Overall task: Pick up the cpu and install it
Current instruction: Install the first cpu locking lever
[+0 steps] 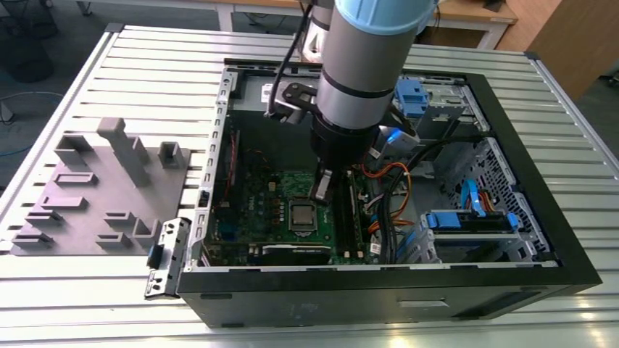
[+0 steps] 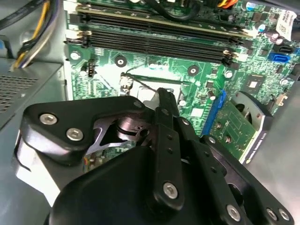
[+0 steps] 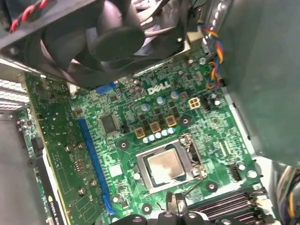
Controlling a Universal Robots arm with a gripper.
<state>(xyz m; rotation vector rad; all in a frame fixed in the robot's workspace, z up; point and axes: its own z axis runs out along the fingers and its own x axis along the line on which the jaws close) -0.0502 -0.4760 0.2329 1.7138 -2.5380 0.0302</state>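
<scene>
The tool (image 1: pixel 323 190) hangs inside the open computer case (image 1: pixel 541 250), directly above the green motherboard (image 1: pixel 261 206) and just beside the socket (image 1: pixel 304 215). In the exterior view its dark fingers point down at the board. In the second wrist view the black tool body (image 2: pixel 154 173) covers the near part of the board; the fingers are closed. Nothing is visible in its grasp.

The cpu (image 3: pixel 164 166) lies flat in the socket, its silver-grey top facing up, enclosed on all sides by the silver metal frame (image 3: pixel 140 165). In the exterior view the cpu (image 1: pixel 304 215) sits near the middle of the motherboard, below the tool.

The memory slots (image 2: pixel 154 42) run in parallel rows along one edge of the motherboard. A long blue expansion slot (image 3: pixel 93 161) lies beside the socket, with a green add-in card (image 3: pixel 58 154) next to it. A black fan (image 3: pixel 108 33) stands over the far part of the board.

The case rests on a ribbed metal table (image 1: pixel 126 72). A grey tray (image 1: pixel 92 199) with raised blocks lies on the table toward the exterior view's left edge, well apart from the tool.
</scene>
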